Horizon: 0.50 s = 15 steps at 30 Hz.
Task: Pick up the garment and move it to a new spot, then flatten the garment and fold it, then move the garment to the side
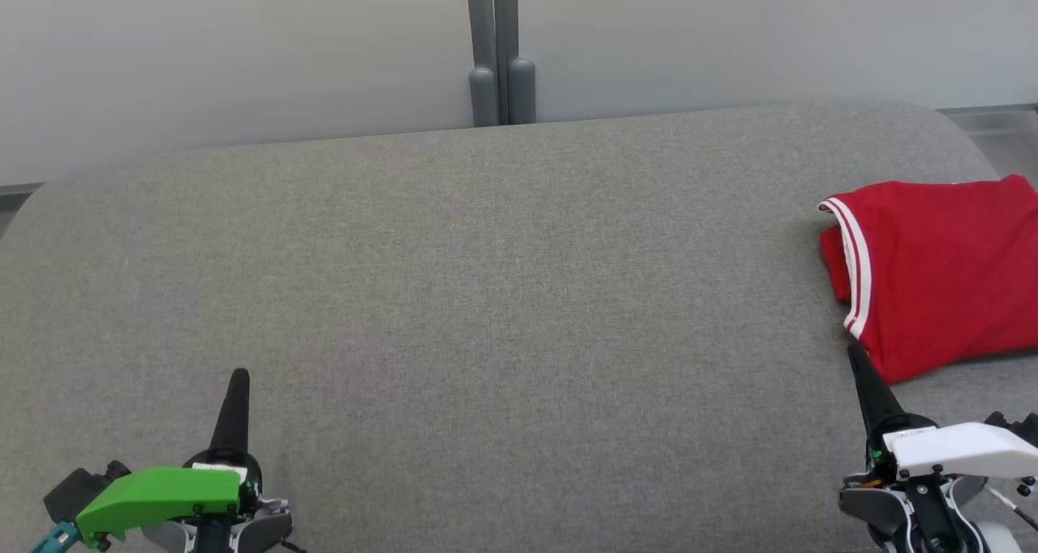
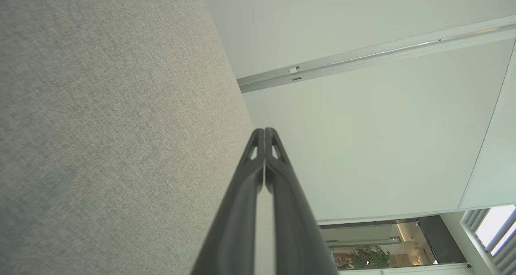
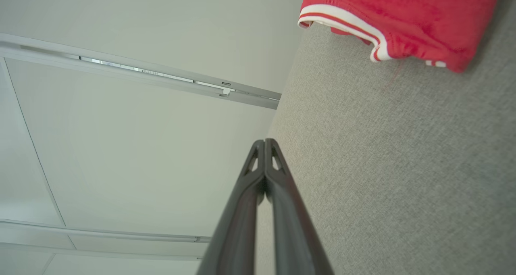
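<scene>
Only one garment (image 1: 941,285) lies folded, left end effector (image 1: 238,379) and right end effector (image 1: 856,357) pressed together.

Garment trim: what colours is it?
The trim is white with a red stripe; clearest in right wrist view.

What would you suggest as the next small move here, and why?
Probably open the right gripper, ready to reach for the red garment, if pickup is pending: it lies folded at the right side of the grey surface, ahead of that shut, empty gripper, while the left gripper sits far off.
</scene>
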{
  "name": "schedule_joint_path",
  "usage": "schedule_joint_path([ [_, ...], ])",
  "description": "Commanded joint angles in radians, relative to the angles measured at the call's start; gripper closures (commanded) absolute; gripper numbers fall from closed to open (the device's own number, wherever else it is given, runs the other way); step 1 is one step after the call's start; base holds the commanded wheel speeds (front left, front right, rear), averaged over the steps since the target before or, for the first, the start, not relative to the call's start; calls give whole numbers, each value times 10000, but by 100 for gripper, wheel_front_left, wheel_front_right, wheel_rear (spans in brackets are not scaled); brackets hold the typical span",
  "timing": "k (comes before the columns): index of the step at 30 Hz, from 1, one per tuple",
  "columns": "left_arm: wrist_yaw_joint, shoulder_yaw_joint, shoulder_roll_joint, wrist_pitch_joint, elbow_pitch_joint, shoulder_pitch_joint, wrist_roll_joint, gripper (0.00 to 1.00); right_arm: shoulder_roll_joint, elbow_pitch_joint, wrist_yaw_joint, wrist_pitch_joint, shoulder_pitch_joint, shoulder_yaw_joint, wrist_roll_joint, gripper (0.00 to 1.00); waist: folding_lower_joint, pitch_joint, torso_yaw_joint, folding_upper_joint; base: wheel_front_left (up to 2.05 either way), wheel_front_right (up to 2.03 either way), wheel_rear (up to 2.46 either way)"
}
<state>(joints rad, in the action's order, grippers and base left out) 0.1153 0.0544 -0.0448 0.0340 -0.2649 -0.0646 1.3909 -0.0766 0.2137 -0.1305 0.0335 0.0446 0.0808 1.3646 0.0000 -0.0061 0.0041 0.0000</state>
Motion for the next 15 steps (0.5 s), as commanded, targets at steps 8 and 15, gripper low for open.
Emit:
schedule_joint_path([
  [8,92,126,-73,191,109,-326,734,100,-55,62,-6,221,286,88,888,100,0,23,-10,0,0,0,0],
  [15,105,190,-78,314,133,-380,1120,100,-46,122,-5,351,372,131,1386,100,0,40,-18,0,0,0,0],
])
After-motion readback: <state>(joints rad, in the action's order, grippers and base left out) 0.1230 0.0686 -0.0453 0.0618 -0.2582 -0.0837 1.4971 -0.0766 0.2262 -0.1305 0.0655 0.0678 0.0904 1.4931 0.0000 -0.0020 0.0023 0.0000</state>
